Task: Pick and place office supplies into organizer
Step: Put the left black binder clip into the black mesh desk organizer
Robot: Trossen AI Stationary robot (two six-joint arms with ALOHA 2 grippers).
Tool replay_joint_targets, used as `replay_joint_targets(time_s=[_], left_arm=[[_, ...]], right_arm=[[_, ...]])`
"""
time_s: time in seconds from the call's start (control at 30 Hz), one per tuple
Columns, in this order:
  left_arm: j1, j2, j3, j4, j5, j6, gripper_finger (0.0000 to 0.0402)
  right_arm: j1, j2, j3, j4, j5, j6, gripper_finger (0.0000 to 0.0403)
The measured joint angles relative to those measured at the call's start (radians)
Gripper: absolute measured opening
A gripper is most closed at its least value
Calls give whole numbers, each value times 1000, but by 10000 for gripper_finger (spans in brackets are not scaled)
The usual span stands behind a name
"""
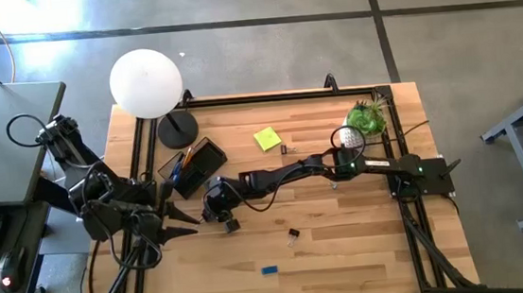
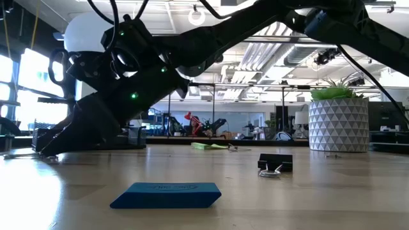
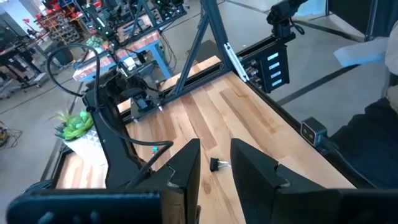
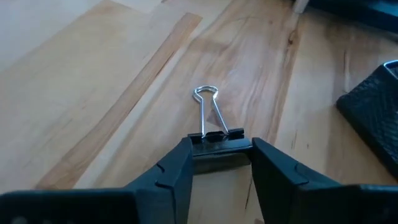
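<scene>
My right fingers [image 4: 221,163] are part open around the body of a black binder clip [image 4: 217,142] on the desk [image 4: 93,74], wire handles pointing away, ready to be gripped for lifting toward the organizer [image 1: 194,164].

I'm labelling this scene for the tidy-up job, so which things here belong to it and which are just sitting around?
Part of the job:
organizer
sticky-note pad
binder clip between the right gripper fingers
second binder clip
blue eraser
small dark item beside the pad

Just there:
globe lamp
potted plant
</scene>
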Motion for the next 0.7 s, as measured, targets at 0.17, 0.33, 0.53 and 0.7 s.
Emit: replay_joint_targets(time_s=[0.17, 0.33, 0.53, 0.7], left_arm=[[0, -12, 0, -1, -13, 4, 78], [0, -31, 0, -2, -17, 4, 78], [0, -41, 0, -23, -16, 5, 79], [0, -41, 0, -30, -18, 15, 79]], right_arm=[[0, -8, 67, -21, 22, -7, 156], [-2, -16, 176, -53, 137, -83, 151], [-36, -17, 244, -128, 283, -160, 136], [-88, -17, 210, -114, 284, -109, 151]])
